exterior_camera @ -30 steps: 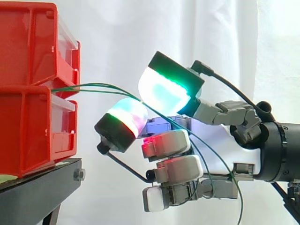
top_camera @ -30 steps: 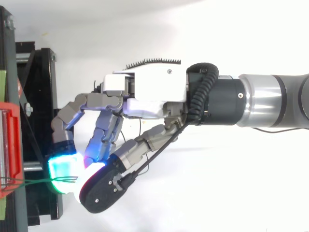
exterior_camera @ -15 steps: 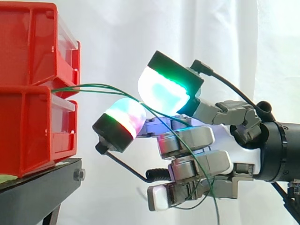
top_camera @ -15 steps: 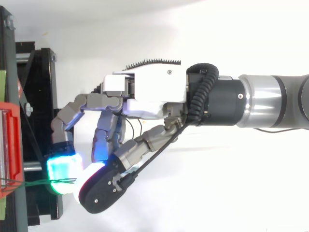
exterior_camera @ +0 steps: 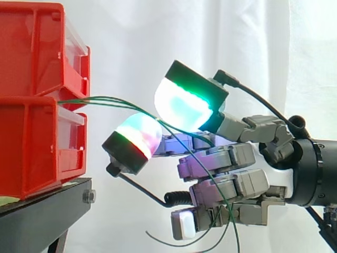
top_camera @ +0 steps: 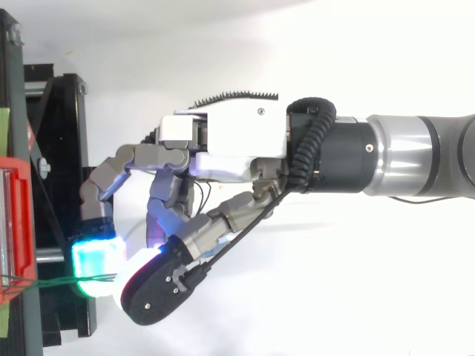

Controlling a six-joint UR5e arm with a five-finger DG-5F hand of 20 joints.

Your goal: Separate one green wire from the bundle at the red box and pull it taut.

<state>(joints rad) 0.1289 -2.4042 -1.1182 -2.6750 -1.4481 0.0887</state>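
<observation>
Fingers (exterior_camera: 216, 156) of the robot hand (top_camera: 230, 141) are what you meet first in the side view: the lower ones are curled in toward the palm. Above them, two glowing pads are pressed together, a big one (exterior_camera: 181, 103) shining green and cyan and a smaller one (exterior_camera: 138, 138) shining white and red. Between these two pads the robot hand is clamped on the green wires (exterior_camera: 79, 99). You cannot tell whether it pinches one strand or both. Behind the pinch the wires fall loose across the curled fingers and loop under the robot hand.

On the other side of the pinch, two strands go in a soft arc, not a straight line, to the red bins (exterior_camera: 31, 137). They enter at the gap between the upper bin and the lower bin. In the top view you see the same strands meet the red edge (top_camera: 13, 222) just beside the cyan pad. The bins stand on the black stand (exterior_camera: 42, 211). Farthest back hangs the white curtain (exterior_camera: 131, 42).
</observation>
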